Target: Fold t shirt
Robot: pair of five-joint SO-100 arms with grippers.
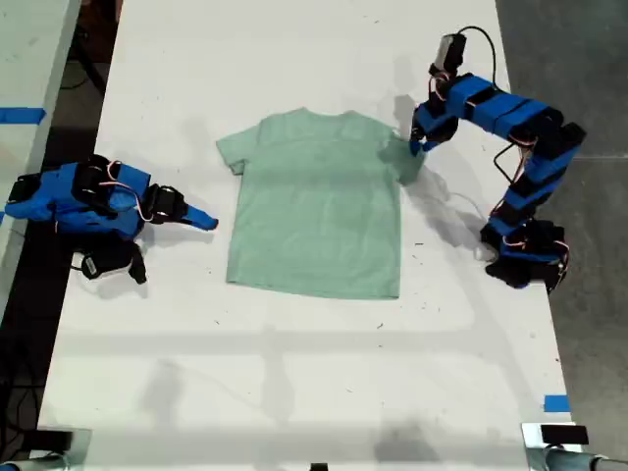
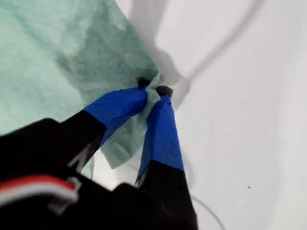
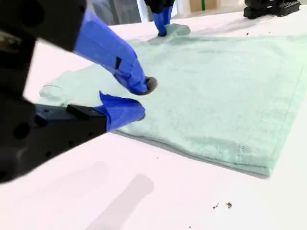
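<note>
The pale mint-green t shirt (image 1: 314, 206) lies flat on the white table (image 1: 294, 373), neck toward the far edge. My first gripper (image 1: 416, 147) is at the sleeve on the exterior view's right. The first wrist view shows this gripper (image 2: 153, 90) shut on a bunched fold of the t shirt (image 2: 48, 57) at the sleeve's edge. My second gripper (image 1: 206, 220) lies low on the table at the exterior view's left, just short of the shirt's side edge. In the second wrist view it (image 3: 143, 99) is shut with nothing between its blue fingers, beside the t shirt (image 3: 216, 86).
A blue tape mark (image 1: 555, 402) sits near the table's near corner at the exterior view's right. Another table with blue tape (image 1: 20, 115) stands at that view's left. The first arm's base (image 1: 525, 260) stands near the table edge at that view's right, with dark floor beyond.
</note>
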